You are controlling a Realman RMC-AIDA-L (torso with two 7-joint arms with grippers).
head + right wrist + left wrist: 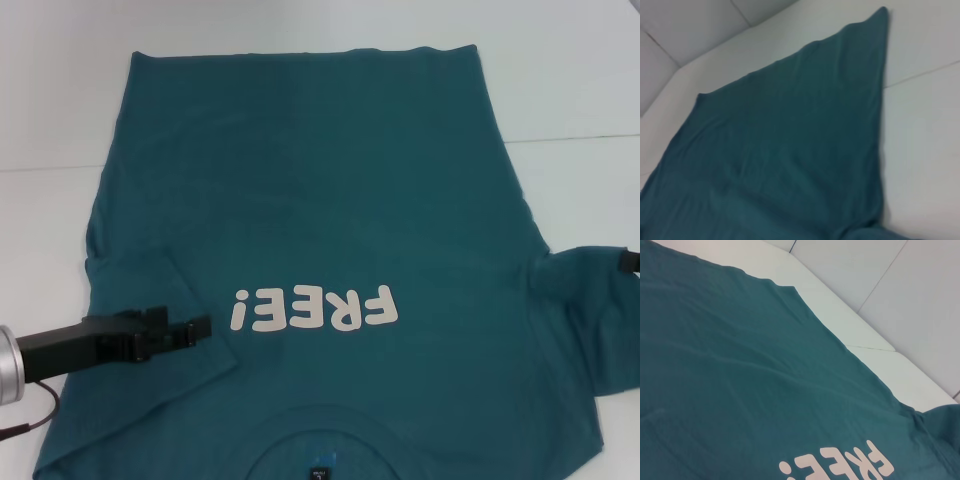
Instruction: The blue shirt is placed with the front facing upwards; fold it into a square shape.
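Observation:
The blue shirt [320, 200] lies flat on the white table, front up. Its white "FREE!" print [312, 310] faces me and the collar with a small dark neck label [318, 472] is at the near edge. The shirt's left sleeve [140, 290] lies folded in over the body. My left gripper [200, 326] hangs low over that folded sleeve's inner edge. Only a black bit of my right gripper [628, 262] shows at the right edge, at the spread right sleeve [590, 320]. The left wrist view shows the shirt [740, 365] and part of the print [840, 465]. The right wrist view shows plain cloth [790, 150].
The white table [560, 80] has a seam line running across it behind the shirt's right side [580, 137]. Bare table surface lies to the far left, far right and behind the hem. A thin red cable [30, 420] hangs by my left arm.

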